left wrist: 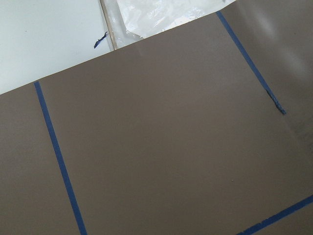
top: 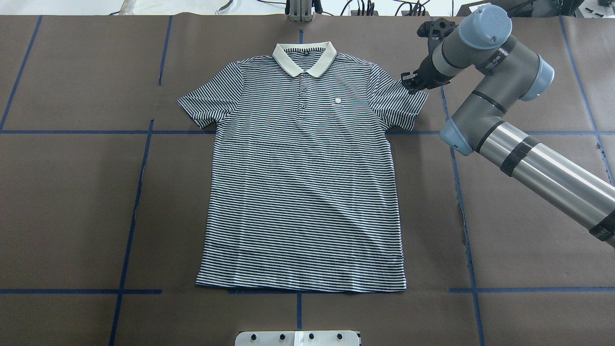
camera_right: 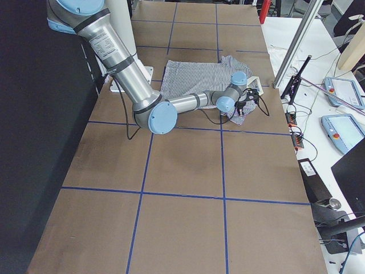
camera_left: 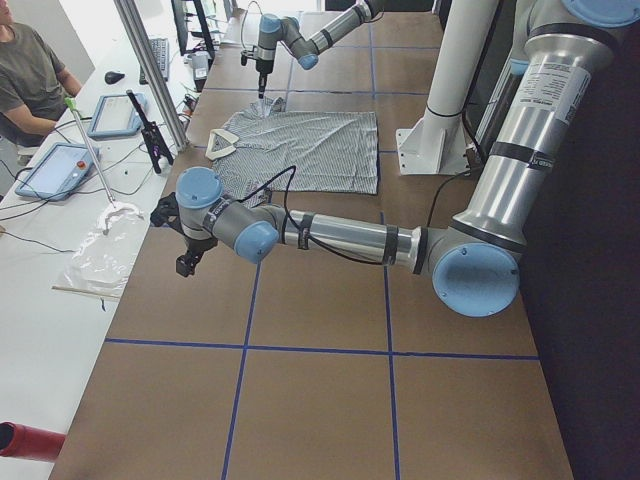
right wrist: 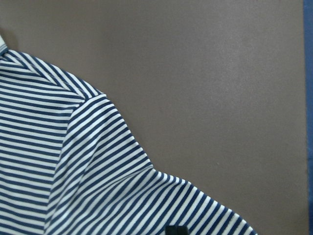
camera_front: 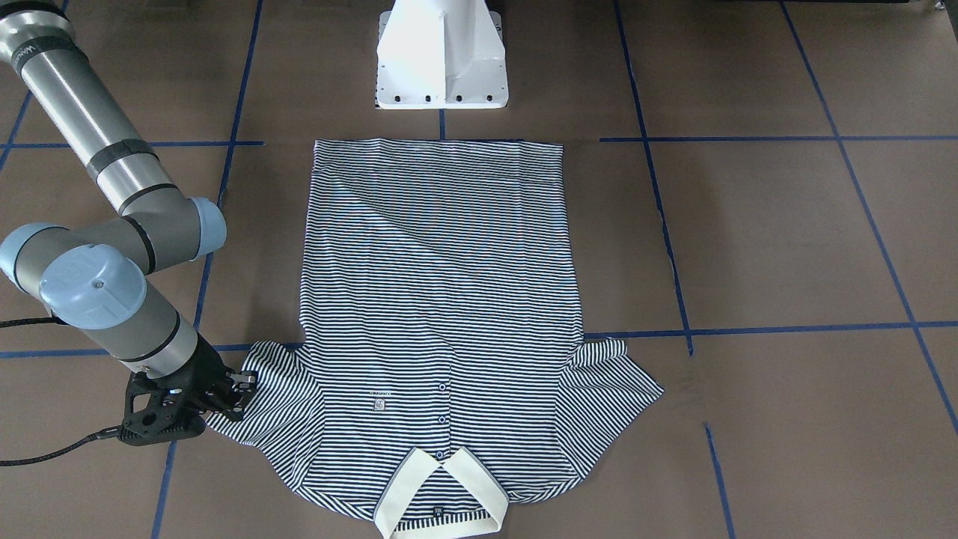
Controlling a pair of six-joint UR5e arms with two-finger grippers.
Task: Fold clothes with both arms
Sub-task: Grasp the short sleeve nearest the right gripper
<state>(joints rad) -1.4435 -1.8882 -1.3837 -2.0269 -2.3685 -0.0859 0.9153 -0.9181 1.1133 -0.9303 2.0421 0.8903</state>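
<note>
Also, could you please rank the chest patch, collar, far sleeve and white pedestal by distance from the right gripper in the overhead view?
From the right gripper:
1. chest patch, mid-chest
2. collar, top centre
3. far sleeve, view's left
4. white pedestal, bottom edge

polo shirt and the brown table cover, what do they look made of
Polo shirt: soft matte knit, likely cotton or a blend; it lies limp with shallow creases. Collar: thicker cream knit, seemingly. Table cover: matte brown paper or thin board, given overlapping sheet seams; can't tell which.

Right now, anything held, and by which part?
Cannot tell: right end effector is at the sleeve edge of the polo shirt, closure unclear; left end effector is away from it.
</note>
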